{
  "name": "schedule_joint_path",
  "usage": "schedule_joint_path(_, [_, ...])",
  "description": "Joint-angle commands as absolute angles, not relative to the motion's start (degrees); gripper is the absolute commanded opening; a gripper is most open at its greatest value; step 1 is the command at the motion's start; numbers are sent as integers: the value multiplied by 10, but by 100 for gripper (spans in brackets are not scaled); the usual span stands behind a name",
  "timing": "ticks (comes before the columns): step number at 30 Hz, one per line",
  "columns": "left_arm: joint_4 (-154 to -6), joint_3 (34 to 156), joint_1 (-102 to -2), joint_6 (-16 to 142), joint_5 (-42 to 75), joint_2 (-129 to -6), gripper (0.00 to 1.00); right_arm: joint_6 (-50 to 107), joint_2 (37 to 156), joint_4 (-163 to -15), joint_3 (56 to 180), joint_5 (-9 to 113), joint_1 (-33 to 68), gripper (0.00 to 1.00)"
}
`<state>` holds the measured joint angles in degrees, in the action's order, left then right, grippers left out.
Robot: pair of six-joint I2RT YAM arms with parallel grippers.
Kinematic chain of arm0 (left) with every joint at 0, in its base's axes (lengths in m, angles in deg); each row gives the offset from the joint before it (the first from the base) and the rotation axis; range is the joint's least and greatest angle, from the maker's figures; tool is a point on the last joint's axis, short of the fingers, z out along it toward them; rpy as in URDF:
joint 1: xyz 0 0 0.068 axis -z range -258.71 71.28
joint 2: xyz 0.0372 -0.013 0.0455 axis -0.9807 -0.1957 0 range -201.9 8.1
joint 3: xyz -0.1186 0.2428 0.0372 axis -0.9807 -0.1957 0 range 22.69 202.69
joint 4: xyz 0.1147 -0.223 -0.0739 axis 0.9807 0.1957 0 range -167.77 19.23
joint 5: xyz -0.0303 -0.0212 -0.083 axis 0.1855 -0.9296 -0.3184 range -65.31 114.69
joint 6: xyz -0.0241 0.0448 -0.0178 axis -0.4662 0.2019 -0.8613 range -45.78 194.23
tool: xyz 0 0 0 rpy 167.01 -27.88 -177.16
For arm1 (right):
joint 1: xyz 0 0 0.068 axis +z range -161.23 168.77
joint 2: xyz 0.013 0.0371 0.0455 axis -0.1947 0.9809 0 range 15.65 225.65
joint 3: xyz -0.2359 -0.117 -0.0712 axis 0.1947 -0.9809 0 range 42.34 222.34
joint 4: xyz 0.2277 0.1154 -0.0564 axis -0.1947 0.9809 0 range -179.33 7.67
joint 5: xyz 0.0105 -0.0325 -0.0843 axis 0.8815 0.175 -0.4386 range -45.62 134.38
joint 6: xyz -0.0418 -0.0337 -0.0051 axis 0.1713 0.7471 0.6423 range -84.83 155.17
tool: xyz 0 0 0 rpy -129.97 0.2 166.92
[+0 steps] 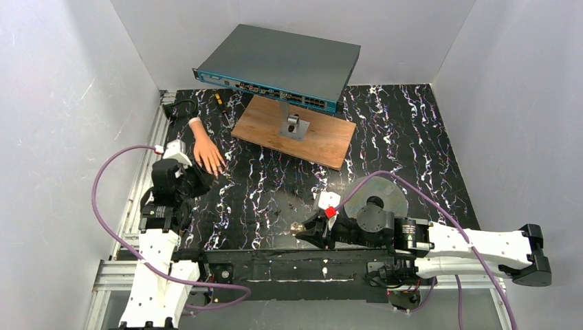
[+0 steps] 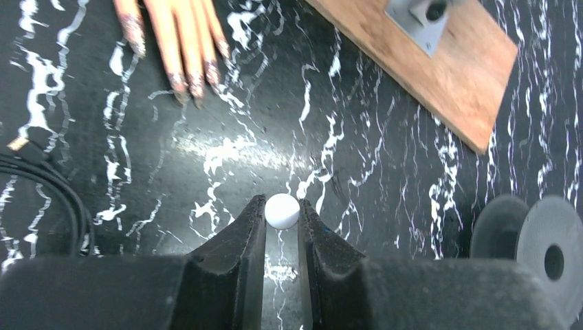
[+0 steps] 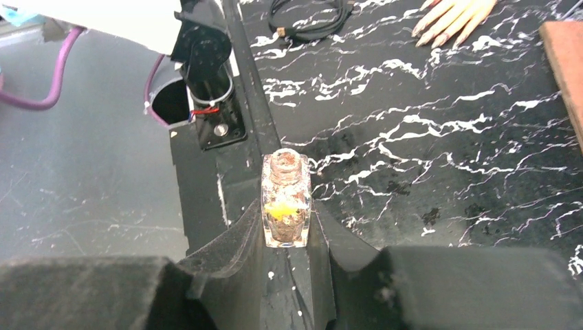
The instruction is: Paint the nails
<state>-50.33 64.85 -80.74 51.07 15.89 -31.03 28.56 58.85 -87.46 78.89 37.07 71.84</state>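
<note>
1. Tiny glitter-flecked nails point(image 2: 180, 81) on a small peach plastic mannequin hand point(image 1: 205, 152). It lies flat, nails up, at the far left of the black, white-veined marble-look tabletop point(image 1: 399, 137), just beyond the left arm.
2. Orientation: the long axis runs from the wrist stub, farthest away, to the fingertips, nearer and slightly right. The tips point toward the left gripper point(image 2: 282, 206), probably so the nails sit within brush reach.
3. Left gripper: fingers almost closed, pinching a small white round-ended cap point(image 2: 282, 211). It is held short of the fingertips, and no brush is visible.
4. Right gripper point(image 3: 286, 230): fingers clamped on a small square clear-glass bottle point(image 3: 286, 199), neck open and upward, at the table's near edge. It is probably held steady for dipping.
</note>
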Motion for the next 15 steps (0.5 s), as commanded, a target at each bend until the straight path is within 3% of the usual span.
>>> schedule_joint_path(1, [-515,615,-766,516,121,-281,0,305,592,-964,778,335,723,1])
schedule_joint_path(9, [-541,609,-698,528,39,-298,0,302,600,-1047,752,292,722,1])
schedule_joint_path(15, [-548,590,-653,551,30,-272,0,293,619,-1061,760,326,702,1])
